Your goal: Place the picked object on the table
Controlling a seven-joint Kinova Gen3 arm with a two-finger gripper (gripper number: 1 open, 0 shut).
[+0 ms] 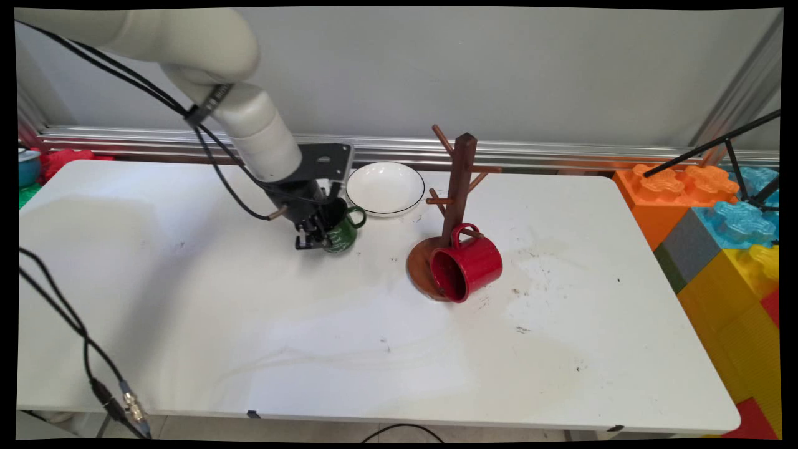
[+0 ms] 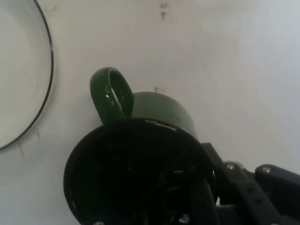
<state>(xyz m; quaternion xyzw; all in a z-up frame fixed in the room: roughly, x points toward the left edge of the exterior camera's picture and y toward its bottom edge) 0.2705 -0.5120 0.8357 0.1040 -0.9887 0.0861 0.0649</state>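
While the green mug (image 1: pixel 342 232) is gripped by its rim, tilted, in the end effector (image 1: pixel 317 236), it could slip onto the bench (image 1: pixel 312 324); to its right are seen a white bowl (image 1: pixel 384 188) and red mug (image 1: pixel 466 265).
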